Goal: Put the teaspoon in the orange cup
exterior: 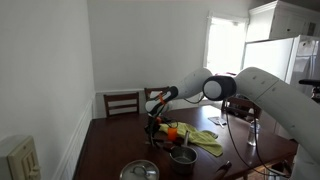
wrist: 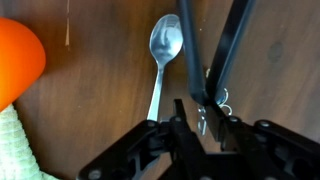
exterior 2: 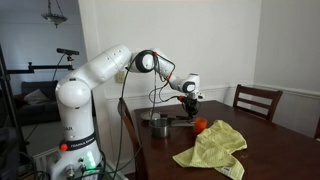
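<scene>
As the gripper (wrist: 203,112) hangs partly open, gripping a black-handled utensil, the teaspoon (wrist: 160,65) lies just beside it on open dark table (wrist: 100,95), clear of the orange cup (wrist: 18,60).

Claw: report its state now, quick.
Claw: partly open, holding a black-handled utensil; the silver metal teaspoon lies beside it on the brown wooden table.

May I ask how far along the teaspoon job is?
Nothing looks done: the teaspoon lies flat on the table beside the orange cup, not in it. In hand: the gripper sits next to the teaspoon, not holding it. Left: grasping, lifting, placing it.
</scene>
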`<state>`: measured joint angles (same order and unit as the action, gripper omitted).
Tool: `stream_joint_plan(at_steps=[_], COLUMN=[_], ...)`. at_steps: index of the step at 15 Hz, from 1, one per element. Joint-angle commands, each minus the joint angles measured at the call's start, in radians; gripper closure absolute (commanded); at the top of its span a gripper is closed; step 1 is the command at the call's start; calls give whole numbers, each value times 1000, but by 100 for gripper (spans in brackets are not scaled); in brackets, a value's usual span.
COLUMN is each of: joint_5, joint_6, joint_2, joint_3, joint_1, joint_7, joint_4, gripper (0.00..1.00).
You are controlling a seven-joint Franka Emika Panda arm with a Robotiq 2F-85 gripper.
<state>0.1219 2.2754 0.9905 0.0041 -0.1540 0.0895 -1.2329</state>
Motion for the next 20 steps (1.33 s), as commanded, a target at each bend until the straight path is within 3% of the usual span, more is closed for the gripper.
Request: stream_joint_plan(at_steps=[1, 11, 20], joint_5=[31, 74, 67], joint_6=[-33, 95, 61], joint_2=[22, -31, -18], joint_3=[-5, 15, 31], joint_1=[-24, -59, -62], joint_7=[-3, -33, -98], joint_4=[34, -24, -53], gripper=[68, 67, 67])
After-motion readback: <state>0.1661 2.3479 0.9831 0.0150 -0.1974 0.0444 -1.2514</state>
